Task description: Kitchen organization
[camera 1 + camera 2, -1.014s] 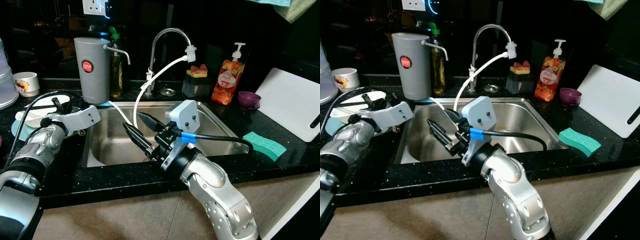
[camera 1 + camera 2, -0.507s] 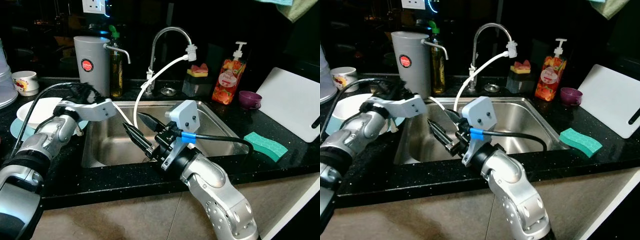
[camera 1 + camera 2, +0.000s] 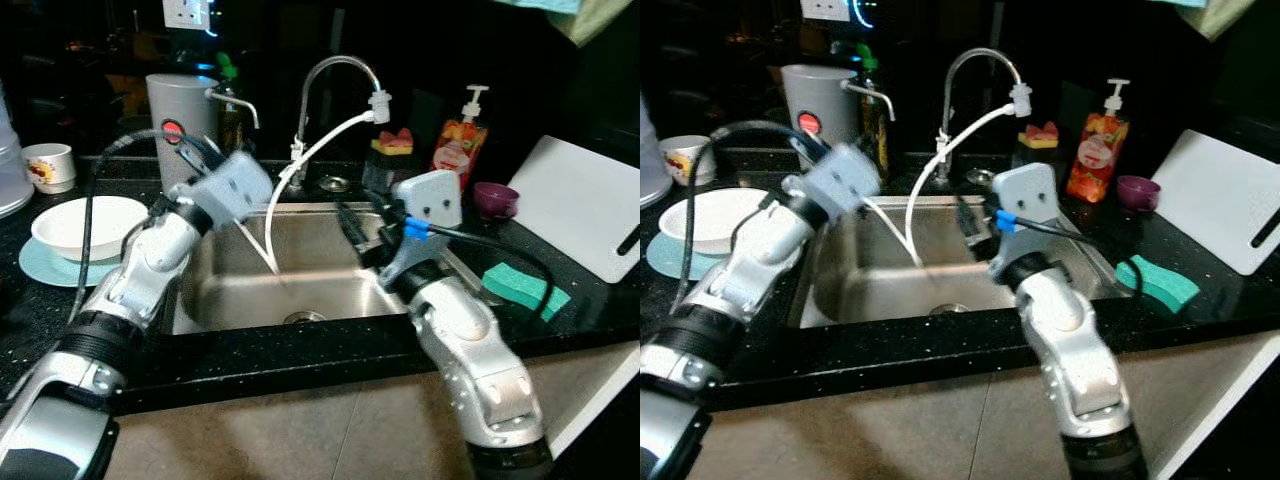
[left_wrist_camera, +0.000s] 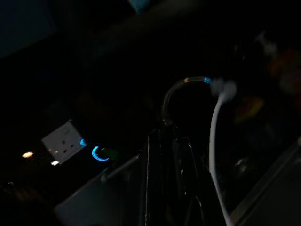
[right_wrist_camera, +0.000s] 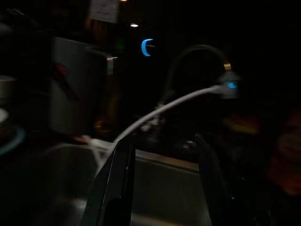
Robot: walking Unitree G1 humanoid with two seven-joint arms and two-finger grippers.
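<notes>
Steel sink [image 3: 300, 290] sits bare in the middle of the black counter [image 3: 250, 350], and both arms are raised over it, each gripper empty. A white bowl [image 3: 75, 225] rests on a pale blue plate [image 3: 45, 268] on the counter left of the sink, likely parked there as the dish to be sorted. A green sponge [image 3: 515, 285] lies on the counter to the right, near a white cutting board [image 3: 585, 215] leaning at the far right. Behind the sink stand a grey jug [image 3: 180, 110], the tap [image 3: 335, 75] with a white hose [image 3: 320, 150] trailing down into the basin, a soap bottle [image 3: 455, 145] and a small purple cup [image 3: 497, 198].

Left gripper [image 3: 195, 155] is lifted high, elbow bent, pointing back toward the jug and tap; its wrist view is too dark to say whether the fingers are parted, so I cannot tell. Right gripper [image 5: 162, 188] is held over the right part of the sink, forearm rising from the counter edge and aimed at the tap; its two fingers [image 5: 120, 183] stand clearly apart (nothing between them). Judging by this, neither arm has committed to an object yet.
</notes>
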